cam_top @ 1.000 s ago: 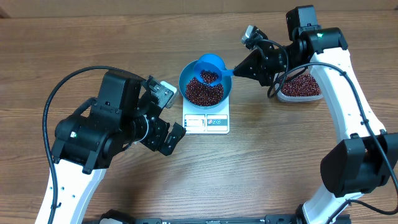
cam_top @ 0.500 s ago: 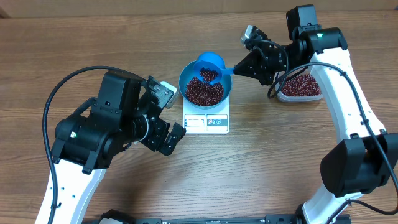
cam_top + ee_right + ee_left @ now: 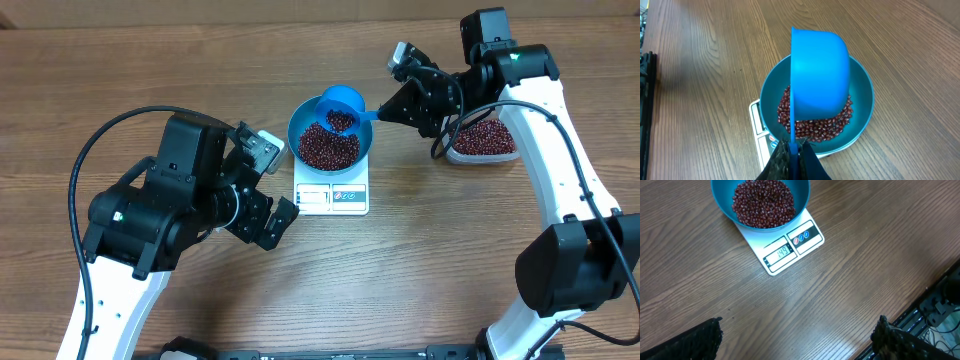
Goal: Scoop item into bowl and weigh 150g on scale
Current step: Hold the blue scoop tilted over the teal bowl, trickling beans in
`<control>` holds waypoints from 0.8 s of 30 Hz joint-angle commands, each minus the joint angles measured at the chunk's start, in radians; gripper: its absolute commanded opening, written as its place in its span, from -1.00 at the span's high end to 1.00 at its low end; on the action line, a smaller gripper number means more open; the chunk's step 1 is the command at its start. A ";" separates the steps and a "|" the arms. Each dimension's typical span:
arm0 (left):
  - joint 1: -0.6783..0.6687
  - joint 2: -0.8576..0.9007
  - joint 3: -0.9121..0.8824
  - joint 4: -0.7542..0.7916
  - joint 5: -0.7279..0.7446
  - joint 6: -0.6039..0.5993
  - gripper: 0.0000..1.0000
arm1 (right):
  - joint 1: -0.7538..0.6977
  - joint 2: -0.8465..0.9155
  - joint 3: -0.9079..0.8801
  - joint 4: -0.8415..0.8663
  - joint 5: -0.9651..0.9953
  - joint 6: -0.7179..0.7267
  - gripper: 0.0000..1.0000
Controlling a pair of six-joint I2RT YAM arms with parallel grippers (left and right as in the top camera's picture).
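Wooden table [image 3: 450,270] holds the scale [image 3: 332,198], bowl [image 3: 295,130] of beans [image 3: 325,150] on top. Right gripper [image 3: 385,111], tight on the scoop [image 3: 340,99], tips more in; left gripper [image 3: 268,186] wide open, empty. Next, only tiny shakes

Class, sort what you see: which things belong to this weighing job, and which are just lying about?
In the job: beans, blue bowl, kitchen scale, blue scoop in the shut right gripper, clear tub of more beans.
Lying about: nothing loose; only the left gripper, open and empty.
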 commanded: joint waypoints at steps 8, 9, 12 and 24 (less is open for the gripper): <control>-0.006 0.006 0.003 0.001 -0.007 0.022 -0.99 | -0.002 -0.010 0.027 0.009 -0.012 0.011 0.92; -0.006 0.006 0.003 0.001 -0.007 0.022 -0.99 | -0.002 -0.010 0.027 0.009 -0.015 0.011 0.92; -0.006 0.006 0.003 0.001 -0.007 0.022 -0.99 | -0.002 -0.010 0.027 0.008 -0.022 0.011 0.92; -0.006 0.006 0.003 0.001 -0.007 0.022 -0.99 | 0.005 -0.010 0.027 0.017 -0.051 0.010 0.92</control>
